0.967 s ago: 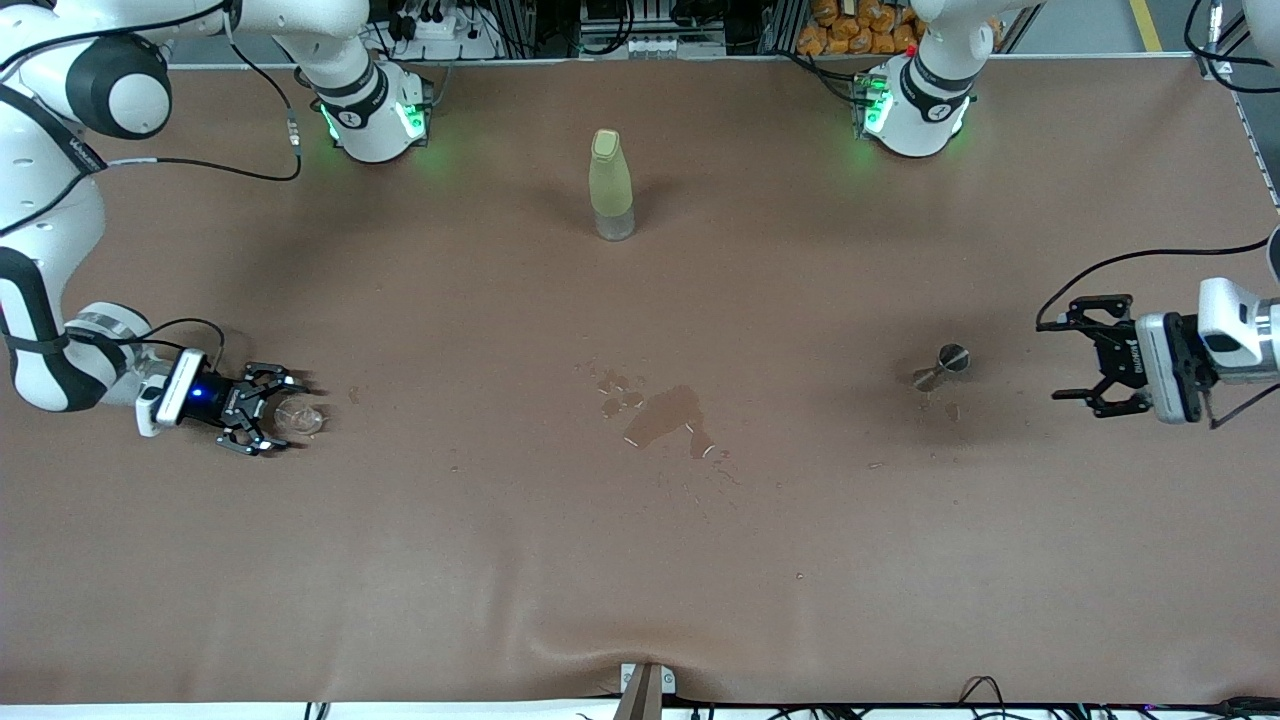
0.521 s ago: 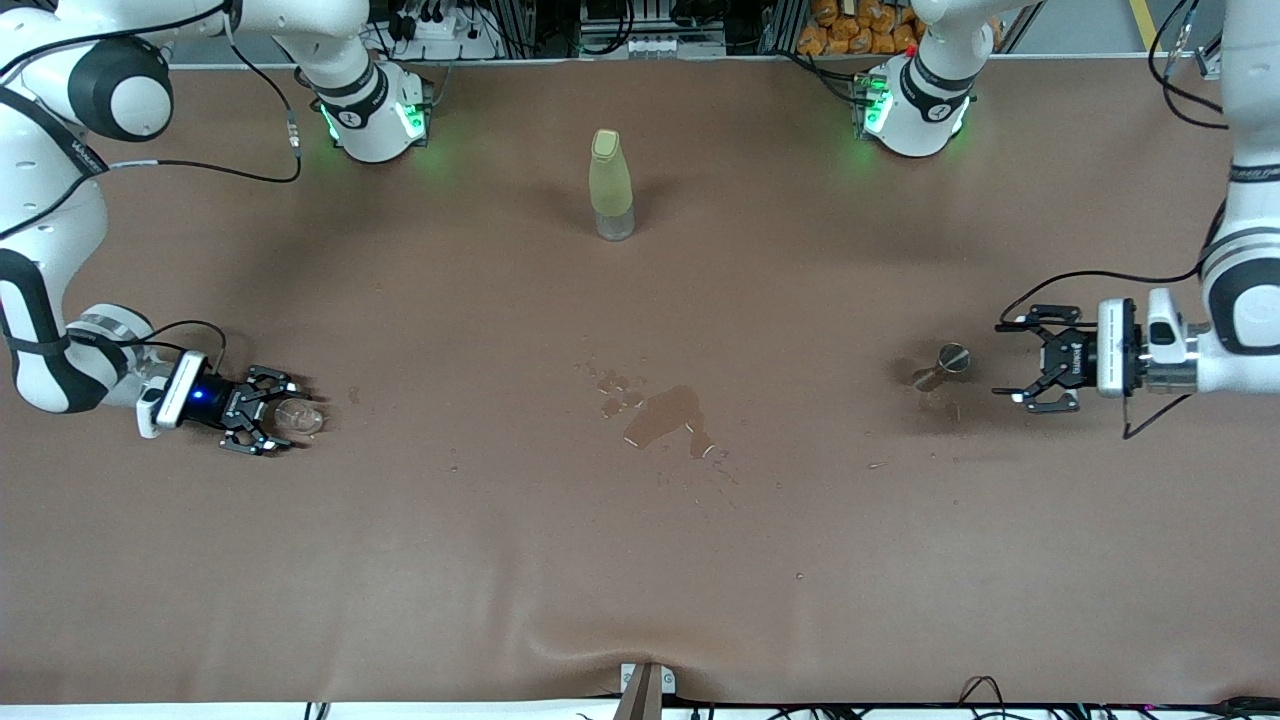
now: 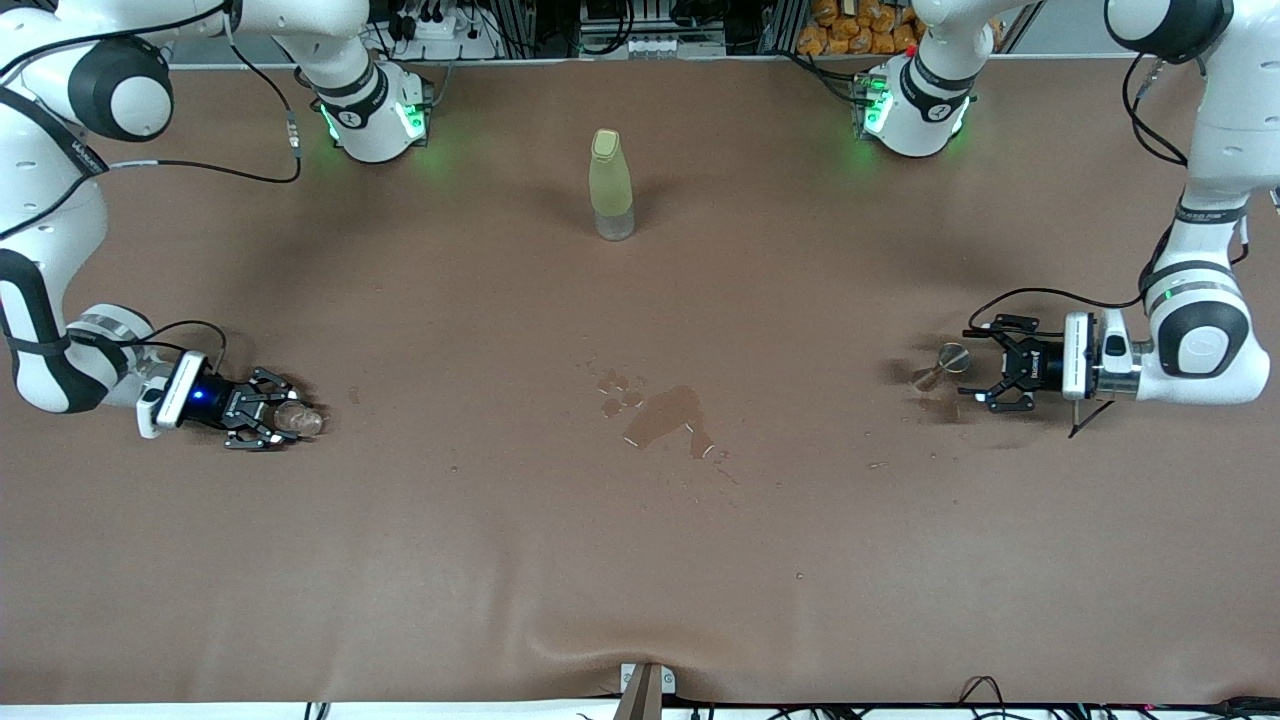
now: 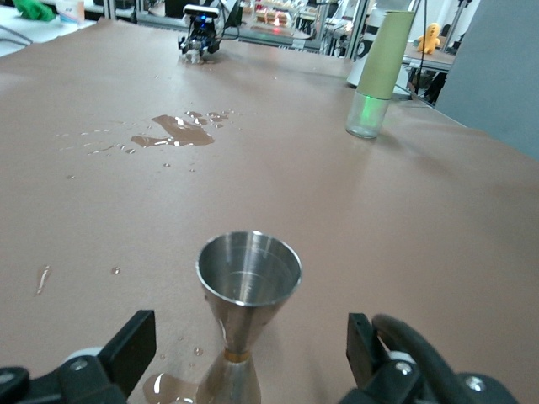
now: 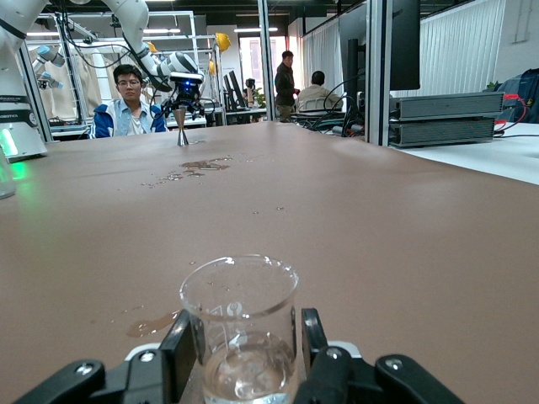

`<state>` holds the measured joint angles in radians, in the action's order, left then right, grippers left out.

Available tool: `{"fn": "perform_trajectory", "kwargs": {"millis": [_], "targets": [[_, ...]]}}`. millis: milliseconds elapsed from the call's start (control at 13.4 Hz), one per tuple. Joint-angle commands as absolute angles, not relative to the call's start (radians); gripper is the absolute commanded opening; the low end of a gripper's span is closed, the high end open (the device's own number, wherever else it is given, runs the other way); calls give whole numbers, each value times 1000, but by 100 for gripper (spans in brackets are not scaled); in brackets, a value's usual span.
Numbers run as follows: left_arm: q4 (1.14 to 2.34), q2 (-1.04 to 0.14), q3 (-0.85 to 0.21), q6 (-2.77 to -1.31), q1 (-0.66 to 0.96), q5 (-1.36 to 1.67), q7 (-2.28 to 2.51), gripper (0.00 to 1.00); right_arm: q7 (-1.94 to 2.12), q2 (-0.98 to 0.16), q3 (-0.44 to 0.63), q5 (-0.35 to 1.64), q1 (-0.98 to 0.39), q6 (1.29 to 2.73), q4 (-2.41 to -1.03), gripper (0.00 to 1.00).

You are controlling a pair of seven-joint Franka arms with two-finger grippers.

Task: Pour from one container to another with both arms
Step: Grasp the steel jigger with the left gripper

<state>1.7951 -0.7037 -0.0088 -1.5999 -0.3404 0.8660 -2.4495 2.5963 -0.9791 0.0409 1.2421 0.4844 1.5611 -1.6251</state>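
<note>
From my station, the beaker (image 3: 298, 419) stands on the bench (image 3: 640, 560) at the right arm's end, between the jaws of the right gripper (image 3: 272, 422). The jigger (image 3: 938, 367) stands at the left arm's end, just beside the left gripper (image 3: 981, 361). The bottle (image 3: 610, 185) stands mid-bench, farther from the front camera than the puddle (image 3: 662, 417).

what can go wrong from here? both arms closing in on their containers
Three risks, as I read it:
1. The left gripper is open around the steel jigger, which is narrow-waisted and stands in a small puddle; an off-centre close could tip it.
2. The right gripper flanks a glass beaker holding water; a hard squeeze or jerky lift may slip or slosh it.
3. The spill mid-table suggests wet surfaces, so grip may be poor.
</note>
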Motion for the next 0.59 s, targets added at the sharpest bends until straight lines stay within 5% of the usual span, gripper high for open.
{"fn": "perform_trajectory", "kwargs": {"millis": [0, 149, 297, 446, 521], "targets": [[1782, -736, -14, -1578, -344, 890, -2480, 100, 2583, -989, 40, 1266, 482, 1555, -1615, 48], [1781, -759, -14, -1578, -342, 917, -2496, 100, 2501, -988, 40, 1256, 483, 1554, -1611, 25], [1779, -788, -14, -1578, -339, 942, -2535, 100, 2474, -971, 41, 1241, 477, 1551, -1606, 21], [1778, -807, -14, -1578, -334, 965, -2571, 100, 2474, -957, 37, 1238, 463, 1517, -1602, 3], [1776, -810, -14, -1578, -333, 966, -2572, 100, 2474, -948, 37, 1238, 448, 1513, -1588, 4]]}}
